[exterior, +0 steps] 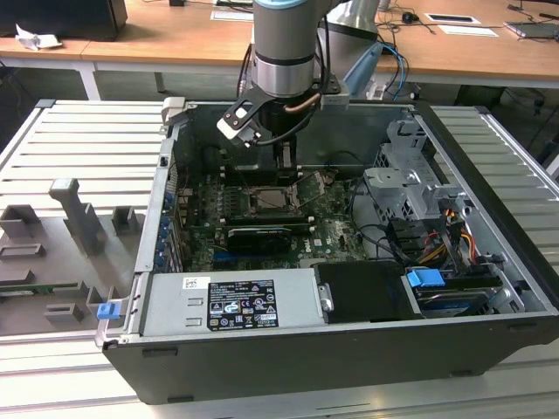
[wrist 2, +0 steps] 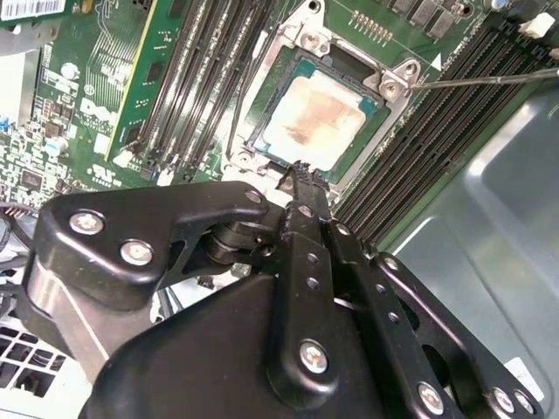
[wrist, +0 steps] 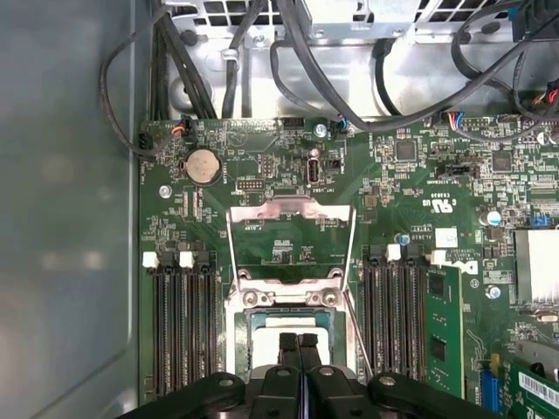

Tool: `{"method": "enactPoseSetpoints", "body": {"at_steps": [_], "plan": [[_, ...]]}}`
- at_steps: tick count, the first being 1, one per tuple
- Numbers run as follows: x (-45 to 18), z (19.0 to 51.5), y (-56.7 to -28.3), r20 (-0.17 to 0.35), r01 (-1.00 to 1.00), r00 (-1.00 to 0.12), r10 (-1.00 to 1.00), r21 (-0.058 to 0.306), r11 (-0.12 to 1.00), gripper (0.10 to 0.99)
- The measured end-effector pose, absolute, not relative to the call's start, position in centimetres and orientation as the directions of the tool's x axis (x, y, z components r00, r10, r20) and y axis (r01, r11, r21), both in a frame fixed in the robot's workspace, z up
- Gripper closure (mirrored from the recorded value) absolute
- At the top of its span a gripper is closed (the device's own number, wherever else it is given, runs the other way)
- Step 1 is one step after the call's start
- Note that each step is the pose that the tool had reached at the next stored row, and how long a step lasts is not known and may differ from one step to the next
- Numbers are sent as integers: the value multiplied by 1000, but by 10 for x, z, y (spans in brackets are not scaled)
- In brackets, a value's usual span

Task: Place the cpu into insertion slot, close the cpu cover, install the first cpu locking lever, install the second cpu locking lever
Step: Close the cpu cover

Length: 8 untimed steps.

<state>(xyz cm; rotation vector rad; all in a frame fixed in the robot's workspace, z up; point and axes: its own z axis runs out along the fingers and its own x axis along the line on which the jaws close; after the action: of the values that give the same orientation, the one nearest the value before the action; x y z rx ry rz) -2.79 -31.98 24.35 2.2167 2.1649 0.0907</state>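
The cpu (wrist 2: 319, 118), pale silver-beige, lies flat inside the insertion slot (wrist 2: 389, 87) on the green board. My gripper (wrist 2: 301, 168) hangs just above the cpu's edge, its two black fingers pressed together with nothing between them. In the first wrist view the fingertips (wrist: 288, 342) partly hide the cpu (wrist: 262, 342) and slot (wrist: 240, 301). The cpu cover (wrist: 291, 209), a silver frame with a big cut-out, is swung open and lies back from the slot. Thin wire locking levers (wrist 2: 489, 80) (wrist 2: 234, 113) stand free on both sides. From the exterior view, the gripper (exterior: 281, 166) is over the slot (exterior: 269, 199).
Long black memory slots (wrist: 179, 323) flank the socket on both sides. Cable bundles (wrist: 349, 96) run across the far end of the board. The case wall (exterior: 157, 218), a drive cage (exterior: 410, 183) and the power supply (exterior: 231, 301) close in the board.
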Motion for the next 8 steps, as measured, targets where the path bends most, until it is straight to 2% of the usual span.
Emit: {"method": "enactPoseSetpoints", "body": {"at_steps": [8], "plan": [[-23,243,-320,13,997,23,1000,71,-24,980]]}}
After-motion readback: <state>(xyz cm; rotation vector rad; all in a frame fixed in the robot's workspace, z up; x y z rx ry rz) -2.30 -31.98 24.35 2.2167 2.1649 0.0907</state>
